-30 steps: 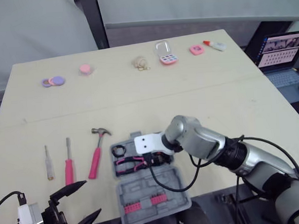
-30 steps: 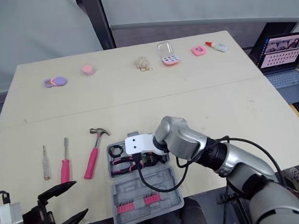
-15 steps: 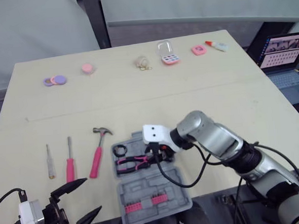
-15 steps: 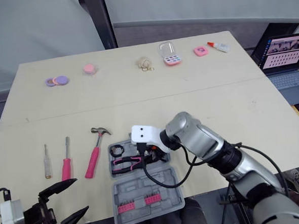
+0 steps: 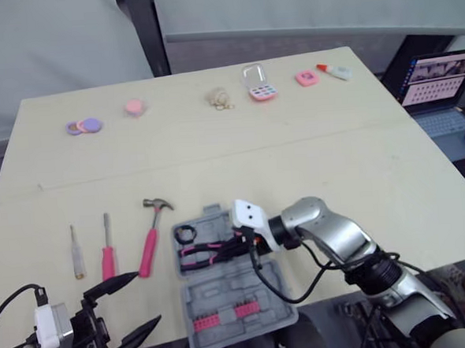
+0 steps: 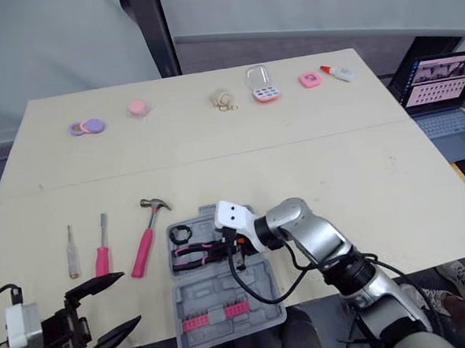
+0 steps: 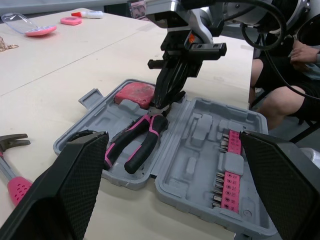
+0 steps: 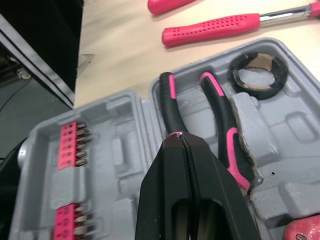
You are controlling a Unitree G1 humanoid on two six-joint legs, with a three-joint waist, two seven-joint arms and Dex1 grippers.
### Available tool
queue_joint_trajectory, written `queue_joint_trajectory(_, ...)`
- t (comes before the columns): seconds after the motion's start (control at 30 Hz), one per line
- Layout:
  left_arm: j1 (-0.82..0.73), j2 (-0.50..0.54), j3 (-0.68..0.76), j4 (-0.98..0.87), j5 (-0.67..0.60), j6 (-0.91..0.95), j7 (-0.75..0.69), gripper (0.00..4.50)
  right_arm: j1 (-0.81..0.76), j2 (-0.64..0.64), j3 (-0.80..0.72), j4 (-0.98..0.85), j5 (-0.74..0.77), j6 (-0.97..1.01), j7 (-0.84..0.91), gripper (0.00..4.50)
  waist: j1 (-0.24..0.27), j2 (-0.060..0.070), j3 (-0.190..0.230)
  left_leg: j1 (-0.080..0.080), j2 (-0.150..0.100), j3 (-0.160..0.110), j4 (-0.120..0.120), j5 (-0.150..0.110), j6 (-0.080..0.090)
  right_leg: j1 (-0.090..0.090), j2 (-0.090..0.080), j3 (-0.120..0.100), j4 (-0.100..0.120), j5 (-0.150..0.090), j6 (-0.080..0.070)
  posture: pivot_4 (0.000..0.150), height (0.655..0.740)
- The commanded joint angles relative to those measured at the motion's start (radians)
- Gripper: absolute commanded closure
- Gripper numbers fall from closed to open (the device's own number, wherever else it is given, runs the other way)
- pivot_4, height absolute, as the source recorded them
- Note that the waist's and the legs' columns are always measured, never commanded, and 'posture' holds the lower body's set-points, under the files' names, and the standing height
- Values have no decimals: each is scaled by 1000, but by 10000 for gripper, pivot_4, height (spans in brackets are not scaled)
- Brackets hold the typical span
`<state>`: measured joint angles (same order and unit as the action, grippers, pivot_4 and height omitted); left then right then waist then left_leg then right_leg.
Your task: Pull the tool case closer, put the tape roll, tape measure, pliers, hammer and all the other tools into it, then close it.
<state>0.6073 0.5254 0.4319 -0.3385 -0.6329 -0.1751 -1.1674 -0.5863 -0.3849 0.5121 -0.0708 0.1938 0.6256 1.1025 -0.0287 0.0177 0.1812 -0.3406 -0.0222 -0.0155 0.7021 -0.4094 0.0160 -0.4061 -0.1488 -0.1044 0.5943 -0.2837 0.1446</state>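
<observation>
Well, the right gripper (image 8: 181, 139) has its two smooth black fingers pressed together into one wedge, holding nothing, its tip just over the pliers (image 8: 222, 120), whose black-and-pink handles lie in a moulded hollow of the open grey plastic case (image 5: 228, 289). Past the tip, by the handle ends, the tape roll (image 8: 257, 76) (a dark ring with a cardboard core) sits in its own hollow. The left wrist view adds what the right one barely catches: a red, rough-faced tape measure (image 7: 134, 94) just behind the fingers, and a person's knees (image 7: 277, 102) beyond the arm. Pink strips of steel bits (image 7: 225, 165) fill the half nearer the left gripper (image 5: 148, 297), which is spread wide and empty at the near edge of the table (image 5: 294, 154). Beyond it the pink-handled hammer (image 5: 149, 250), a pink screwdriver (image 5: 107, 260) and a pale screwdriver (image 5: 77, 254) lie on bare wood, apart from the case. A black cable (image 5: 263, 281) from the right arm loops across the bit half.
</observation>
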Motion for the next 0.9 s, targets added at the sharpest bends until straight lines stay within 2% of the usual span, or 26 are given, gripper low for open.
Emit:
queue_joint_trajectory(0.03,4,8,10,-7,-2,-1,3,0,-1,24,-12,53,-12,-72,-16,44832,0,0,0,0,0,0,0,0,0,0,0,0,0,0,0,1500,7400)
queue_joint_trajectory(0.9,9,1,4,-18,1,-3,15,0,71,39,87,241,-191,-252,-56,44832,0,-2,-4,6,1,-1,0,0,0,7,0,-1,-1,0,0,1500,7400)
